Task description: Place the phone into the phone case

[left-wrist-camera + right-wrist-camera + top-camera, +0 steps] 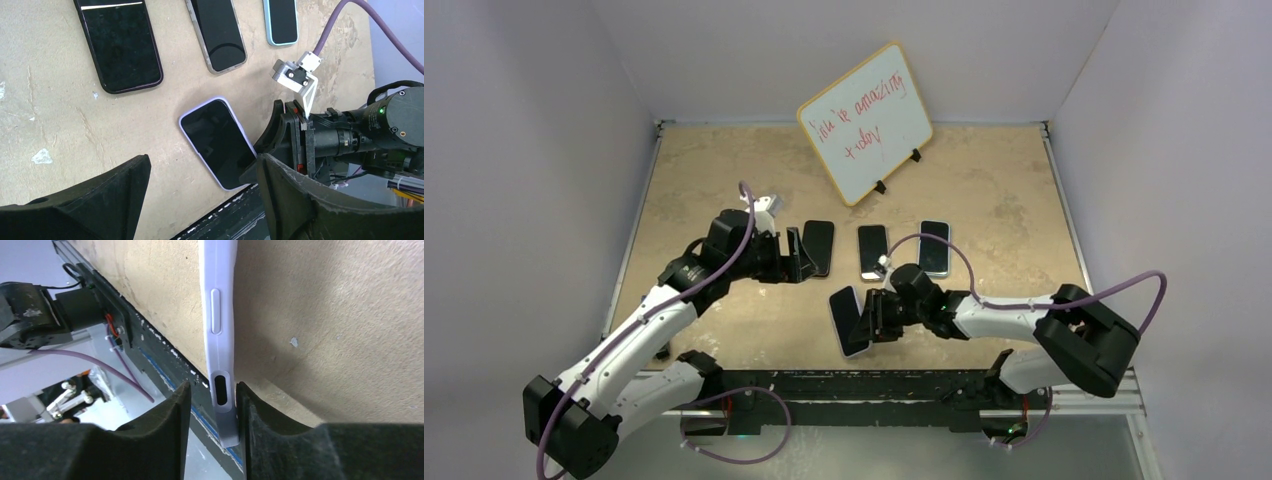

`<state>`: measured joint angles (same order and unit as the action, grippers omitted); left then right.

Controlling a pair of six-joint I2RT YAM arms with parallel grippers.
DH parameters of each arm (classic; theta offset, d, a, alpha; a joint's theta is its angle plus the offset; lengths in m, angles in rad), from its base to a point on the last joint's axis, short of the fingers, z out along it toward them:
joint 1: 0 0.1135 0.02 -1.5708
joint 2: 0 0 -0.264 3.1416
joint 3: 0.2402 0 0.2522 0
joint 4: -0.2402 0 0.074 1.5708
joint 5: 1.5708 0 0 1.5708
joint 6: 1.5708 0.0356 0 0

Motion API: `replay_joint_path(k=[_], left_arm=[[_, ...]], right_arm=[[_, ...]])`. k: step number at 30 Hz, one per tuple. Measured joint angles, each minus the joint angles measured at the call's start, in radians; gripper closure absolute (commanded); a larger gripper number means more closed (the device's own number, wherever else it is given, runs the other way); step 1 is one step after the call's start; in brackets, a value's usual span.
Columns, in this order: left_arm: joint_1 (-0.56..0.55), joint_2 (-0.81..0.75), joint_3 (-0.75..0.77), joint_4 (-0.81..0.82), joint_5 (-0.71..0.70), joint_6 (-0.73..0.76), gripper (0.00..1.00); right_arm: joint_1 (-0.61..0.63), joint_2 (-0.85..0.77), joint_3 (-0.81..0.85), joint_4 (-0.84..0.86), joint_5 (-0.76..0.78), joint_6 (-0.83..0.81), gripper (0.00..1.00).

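A phone with a black screen sits in a lavender case (pixel 848 320) and lies near the table's front edge. It also shows in the left wrist view (pixel 216 142). My right gripper (pixel 871 316) straddles the case's right end. In the right wrist view the lavender edge (pixel 220 335) stands between my fingers (pixel 272 440), touching one, with a gap to the other. My right gripper (pixel 213 405) is narrowly open. My left gripper (pixel 796 256) is wide open and empty (pixel 200 200), hovering beside a dark-cased phone (pixel 819 246).
Two more phones lie in a row at mid-table: one in a grey case (pixel 873 251), one in a teal case (pixel 935 247). A whiteboard (pixel 864 120) stands at the back. The black front rail (pixel 874 382) runs just below the lavender case.
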<state>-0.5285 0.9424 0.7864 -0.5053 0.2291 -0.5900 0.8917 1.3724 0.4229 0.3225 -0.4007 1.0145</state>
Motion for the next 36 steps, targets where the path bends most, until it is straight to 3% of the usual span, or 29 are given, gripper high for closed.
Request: replay_joint_path(k=[7, 15, 27, 36], left_arm=[[0.0, 0.002, 0.0, 0.0, -0.011, 0.001, 0.2], [0.0, -0.002, 0.033, -0.039, -0.045, 0.017, 0.2], [0.0, -0.066, 0.177, -0.087, -0.085, 0.035, 0.19], [0.0, -0.154, 0.28, -0.092, -0.15, 0.07, 0.15]], right_arm=[[0.0, -0.026, 0.049, -0.135, 0.061, -0.047, 0.33], [0.0, -0.174, 0.121, -0.317, 0.203, -0.087, 0.05], [0.0, -0.365, 0.287, -0.488, 0.369, -0.193, 0.01], [0.0, -0.515, 0.499, -0.652, 0.658, -0.264, 0.01]])
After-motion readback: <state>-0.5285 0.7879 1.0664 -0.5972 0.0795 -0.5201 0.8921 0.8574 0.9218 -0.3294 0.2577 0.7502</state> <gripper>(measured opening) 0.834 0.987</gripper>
